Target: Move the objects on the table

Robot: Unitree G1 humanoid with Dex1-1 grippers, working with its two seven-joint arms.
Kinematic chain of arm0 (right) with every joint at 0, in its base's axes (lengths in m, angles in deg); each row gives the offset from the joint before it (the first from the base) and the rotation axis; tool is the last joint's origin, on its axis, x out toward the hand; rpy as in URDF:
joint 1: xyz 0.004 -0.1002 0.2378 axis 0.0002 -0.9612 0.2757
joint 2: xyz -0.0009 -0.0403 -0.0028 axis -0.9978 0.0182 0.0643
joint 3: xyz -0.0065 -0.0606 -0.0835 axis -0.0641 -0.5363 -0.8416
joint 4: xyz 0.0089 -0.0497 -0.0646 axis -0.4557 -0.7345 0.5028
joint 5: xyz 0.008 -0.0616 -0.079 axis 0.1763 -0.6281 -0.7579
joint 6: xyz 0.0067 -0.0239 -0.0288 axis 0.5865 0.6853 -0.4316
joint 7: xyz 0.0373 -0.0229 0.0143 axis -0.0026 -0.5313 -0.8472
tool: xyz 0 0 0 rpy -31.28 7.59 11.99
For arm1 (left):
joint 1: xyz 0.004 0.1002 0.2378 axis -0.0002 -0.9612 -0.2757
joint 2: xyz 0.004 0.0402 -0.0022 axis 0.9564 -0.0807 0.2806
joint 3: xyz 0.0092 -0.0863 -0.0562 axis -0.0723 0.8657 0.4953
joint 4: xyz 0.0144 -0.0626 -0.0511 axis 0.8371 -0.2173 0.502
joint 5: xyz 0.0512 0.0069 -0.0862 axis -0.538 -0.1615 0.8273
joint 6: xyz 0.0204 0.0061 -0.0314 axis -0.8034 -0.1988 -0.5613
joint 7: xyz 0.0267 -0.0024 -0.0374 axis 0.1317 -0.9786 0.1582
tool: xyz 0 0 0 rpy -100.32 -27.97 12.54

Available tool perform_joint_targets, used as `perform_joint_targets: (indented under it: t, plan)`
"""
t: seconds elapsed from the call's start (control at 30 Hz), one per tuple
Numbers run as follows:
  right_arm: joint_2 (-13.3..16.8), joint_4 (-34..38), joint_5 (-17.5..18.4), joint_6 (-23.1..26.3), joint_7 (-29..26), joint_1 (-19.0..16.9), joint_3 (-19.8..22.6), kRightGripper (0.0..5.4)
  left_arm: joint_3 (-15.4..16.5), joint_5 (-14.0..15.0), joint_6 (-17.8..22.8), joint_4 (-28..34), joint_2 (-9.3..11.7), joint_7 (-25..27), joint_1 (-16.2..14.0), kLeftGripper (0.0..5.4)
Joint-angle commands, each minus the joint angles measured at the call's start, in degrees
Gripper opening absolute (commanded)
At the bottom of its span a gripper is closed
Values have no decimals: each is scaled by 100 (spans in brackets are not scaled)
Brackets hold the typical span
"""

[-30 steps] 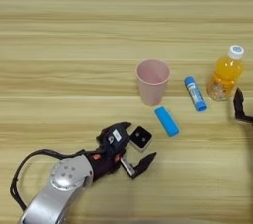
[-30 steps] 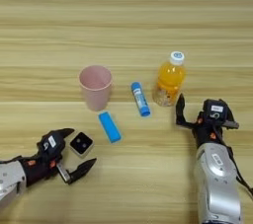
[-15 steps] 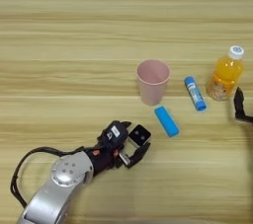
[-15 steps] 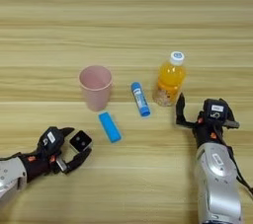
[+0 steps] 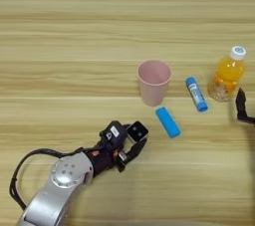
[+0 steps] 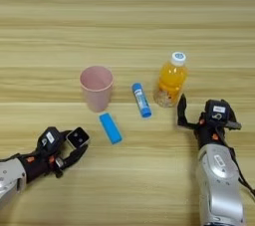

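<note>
My left hand [image 5: 130, 146], at lower left, clamped the tiny white cube with a black top [image 5: 137, 131]; my right hand [image 6: 201, 115] stood wide.

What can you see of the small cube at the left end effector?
The cube is tiny, with white sides and a black, glossy-looking top face, seemingly hard plastic. It sits tilted between the black fingers of the left end effector, which is shut on it, near the table's front left. It lies left of the light-blue bar and below the pink cup, apart from both.
</note>
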Motion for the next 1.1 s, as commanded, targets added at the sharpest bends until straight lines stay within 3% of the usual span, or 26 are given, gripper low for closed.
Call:
perform_joint_targets:
  t: [0.03,0.43,0.73,1.1]
  plan:
    - [4,78,22,114,-8,-6,5,540,13,-70,132,-253,-21,-69,-118,241]
    - [3,73,18,109,-11,-9,2,540,566,-39,146,-561,-384,-651,100,241]
    - [1,74,18,110,-14,-9,-3,540,1126,-213,90,-1325,-559,-1432,580,240]
    - [1,93,26,115,-18,-23,1,540,1723,-358,-387,-2371,-664,-2264,1071,240]
